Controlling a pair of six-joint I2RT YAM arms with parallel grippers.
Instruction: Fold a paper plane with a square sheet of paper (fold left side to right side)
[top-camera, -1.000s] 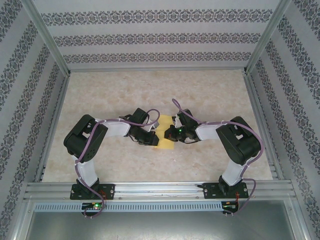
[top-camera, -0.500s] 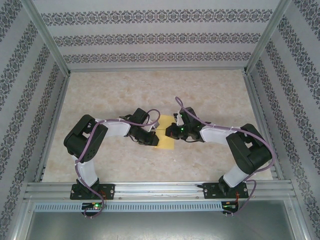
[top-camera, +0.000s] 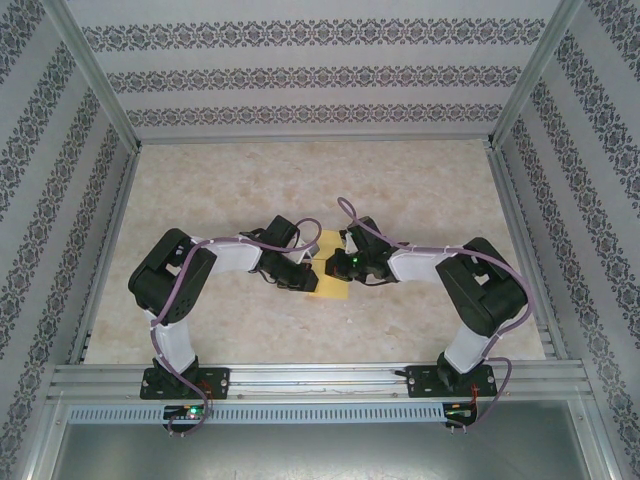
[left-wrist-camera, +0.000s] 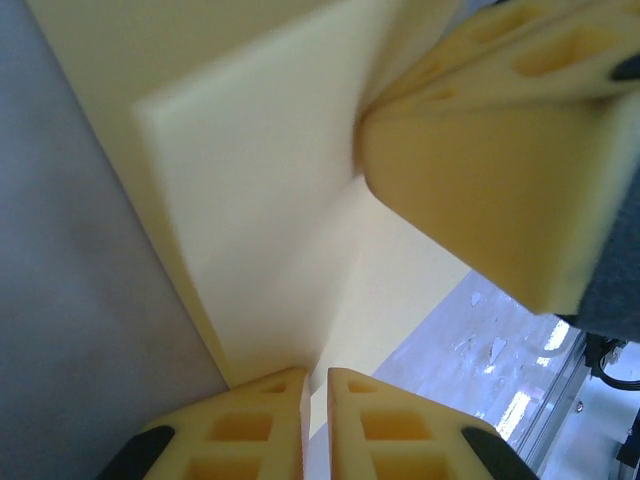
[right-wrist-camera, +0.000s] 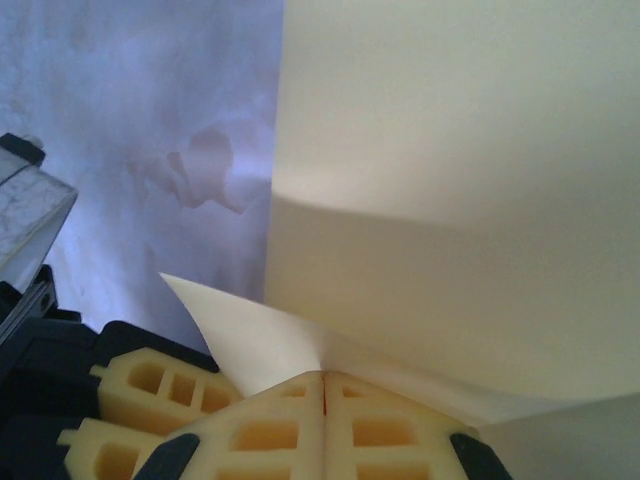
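The square sheet of paper (top-camera: 332, 288) is pale yellow and lies partly folded at the table's middle, between both grippers. My left gripper (top-camera: 306, 278) comes in from the left and my right gripper (top-camera: 334, 265) from the right, almost touching. In the left wrist view the left gripper (left-wrist-camera: 317, 375) is slightly open at the sheet's edge (left-wrist-camera: 270, 200), with the right gripper's fingers (left-wrist-camera: 500, 170) close above. In the right wrist view the right gripper (right-wrist-camera: 323, 375) is shut on a lifted corner of the sheet (right-wrist-camera: 450, 200), which curls up over the flat part.
The marbled table (top-camera: 300, 180) is walled by patterned panels at the back and both sides, with metal rails (top-camera: 320, 380) along the near edge. Both arms' elbows stand out to the left and right of the sheet.
The right gripper has moved a little left with the sheet's corner, covering more of the sheet from above. Its elbow swung outward, then back. The left arm stayed still.
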